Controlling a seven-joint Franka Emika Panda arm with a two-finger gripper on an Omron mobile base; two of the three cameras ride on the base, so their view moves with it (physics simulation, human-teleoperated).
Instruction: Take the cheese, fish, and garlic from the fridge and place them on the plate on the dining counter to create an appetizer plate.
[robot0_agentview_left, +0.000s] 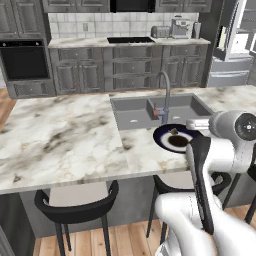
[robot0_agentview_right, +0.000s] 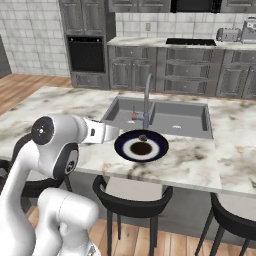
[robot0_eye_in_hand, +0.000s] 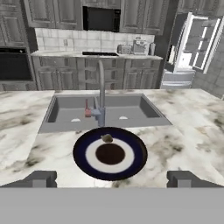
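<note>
Plate (robot0_agentview_left: 176, 138) on the marble bench (robot0_agentview_left: 65, 135), just near of the sink (robot0_agentview_left: 134, 111), partly hidden by the arm. Right base view: a small item (robot0_agentview_right: 143, 137) lies on its far rim. Hand view: end effector (robot0_eye_in_hand: 111, 178) fingers spread apart, empty, near the plate; fridge (robot0_eye_in_hand: 192, 48) open at far right.

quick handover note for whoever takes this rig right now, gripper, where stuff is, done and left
Gripper: open, holding nothing, hovering at the near edge of the plate.
The plate sits on the dining counter, just in front of the sink and tap.
One small item lies on the plate's far side; too small to identify.
The fridge stands open at the far right.
Left: fetch the remaining items from the fridge and plate them.
</note>
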